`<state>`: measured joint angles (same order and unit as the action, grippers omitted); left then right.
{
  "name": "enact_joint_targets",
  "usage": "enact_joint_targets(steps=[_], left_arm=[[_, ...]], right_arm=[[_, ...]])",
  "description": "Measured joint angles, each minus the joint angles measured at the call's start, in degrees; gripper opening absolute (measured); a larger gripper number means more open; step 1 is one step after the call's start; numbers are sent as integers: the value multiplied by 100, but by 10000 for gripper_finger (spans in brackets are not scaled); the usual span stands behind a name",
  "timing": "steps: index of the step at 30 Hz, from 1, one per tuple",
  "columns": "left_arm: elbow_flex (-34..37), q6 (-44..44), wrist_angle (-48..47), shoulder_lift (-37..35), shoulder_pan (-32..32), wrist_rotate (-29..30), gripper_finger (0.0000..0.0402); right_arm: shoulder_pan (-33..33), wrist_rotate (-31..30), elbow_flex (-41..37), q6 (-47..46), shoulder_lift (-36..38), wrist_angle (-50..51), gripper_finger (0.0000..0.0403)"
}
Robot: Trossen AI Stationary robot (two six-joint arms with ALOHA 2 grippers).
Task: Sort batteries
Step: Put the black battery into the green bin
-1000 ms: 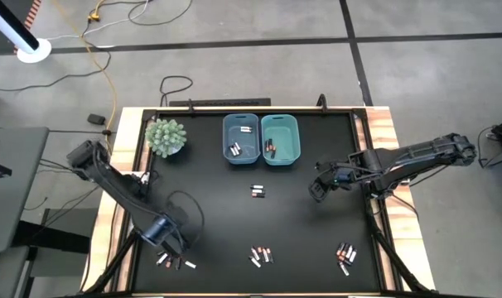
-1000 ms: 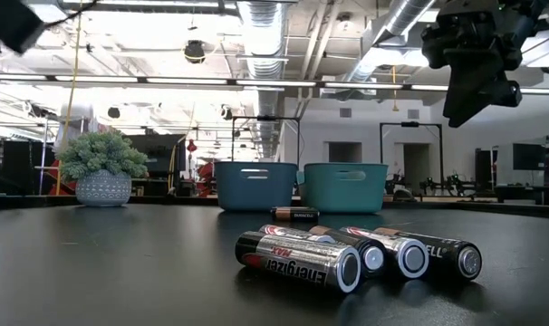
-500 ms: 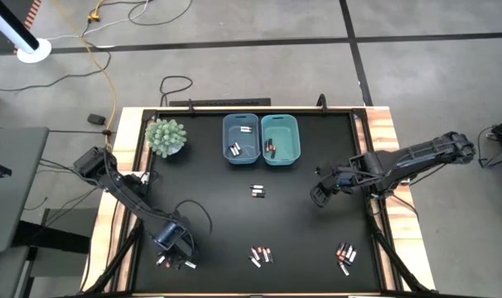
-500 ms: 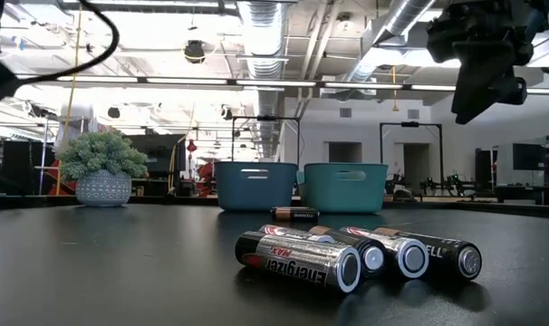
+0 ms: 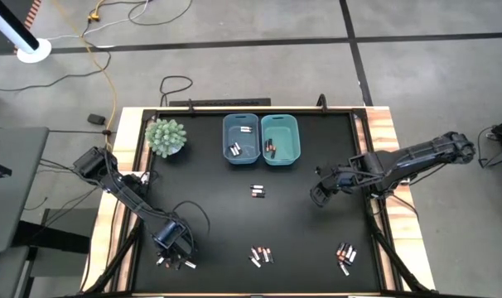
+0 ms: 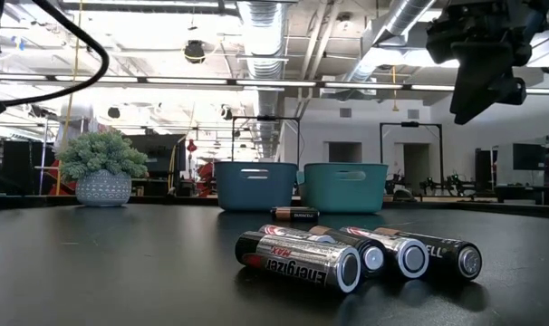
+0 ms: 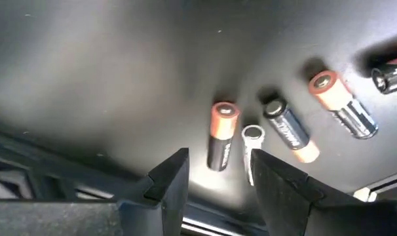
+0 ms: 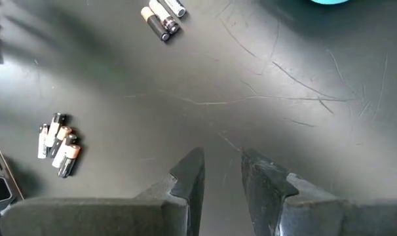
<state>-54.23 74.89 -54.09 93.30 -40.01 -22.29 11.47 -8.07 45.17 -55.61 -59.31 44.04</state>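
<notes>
Batteries lie in small groups on the black table: near left [image 5: 175,263], near middle [image 5: 261,255], near right [image 5: 345,257], and three at the centre [image 5: 258,191]. My left gripper [image 5: 172,248] hangs open, pointing steeply down over the near-left group. In its wrist view its fingertips [image 7: 218,174] stand on either side of a dark copper-ended battery [image 7: 219,136], with a silvery one [image 7: 251,141] beside it. My right gripper [image 5: 317,195] hovers over the table's right half, slightly open and with nothing in it [image 8: 221,170].
Two blue bins [image 5: 241,138] [image 5: 280,138] stand side by side at the far middle, each with a few batteries inside. A potted plant [image 5: 166,136] sits at the far left. The table's near edge rail [image 7: 67,177] runs close to my left gripper.
My left gripper has come down toward the near-left batteries, moving a little toward the table's near edge and tipping to point more steeply downward. The batteries have not moved.
</notes>
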Motion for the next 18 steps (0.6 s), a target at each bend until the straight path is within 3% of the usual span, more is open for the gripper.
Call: enact_joint_targets(steps=[18], left_arm=[[653,79,495,0,0,-26,157]], right_arm=[[1,0,0,17,0,4,118]])
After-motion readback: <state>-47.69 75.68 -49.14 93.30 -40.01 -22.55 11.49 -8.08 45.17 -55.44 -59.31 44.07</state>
